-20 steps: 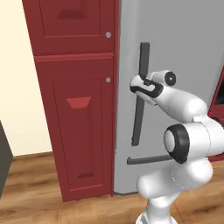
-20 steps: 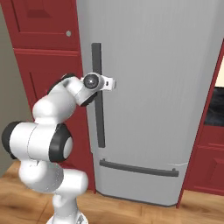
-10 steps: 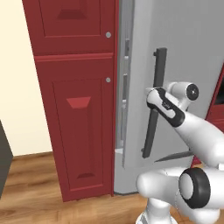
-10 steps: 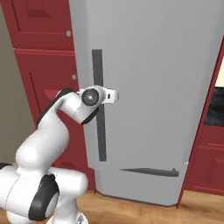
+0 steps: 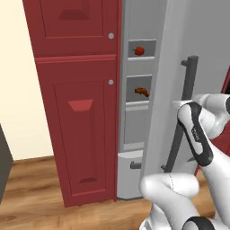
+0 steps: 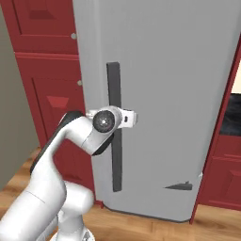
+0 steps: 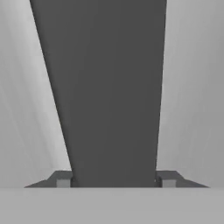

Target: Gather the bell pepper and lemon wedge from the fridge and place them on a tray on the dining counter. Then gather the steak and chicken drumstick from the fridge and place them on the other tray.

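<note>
The bell pepper (image 5: 139, 50), a small red item, sits on an upper shelf inside the fridge (image 5: 134, 117), near the handle-side edge of the opening; on the shelf just below lies a brownish piece (image 5: 142, 92) that may be the chicken drumstick, though it is too small to be sure. Compared with a second ago, the fridge door (image 6: 164, 94) has swung from shut to partly open, so a tall strip of the interior now shows between the red cabinet (image 5: 76, 112) and the door's edge. That means the first step, getting into the fridge, is well along, but nothing has been gathered yet. The gripper (image 7: 113, 181) is at the long dark vertical door handle (image 6: 114, 136), with one finger tip on each side of the bar; its jaws have been widening over the last second, and whether they still press on the bar or have let go cannot be told. Counted: one red item, one brownish item, two visible shelves holding food, one door handle on this door, and two round knobs on the cabinet. The lemon wedge, steak and trays cannot be located from here.
</note>
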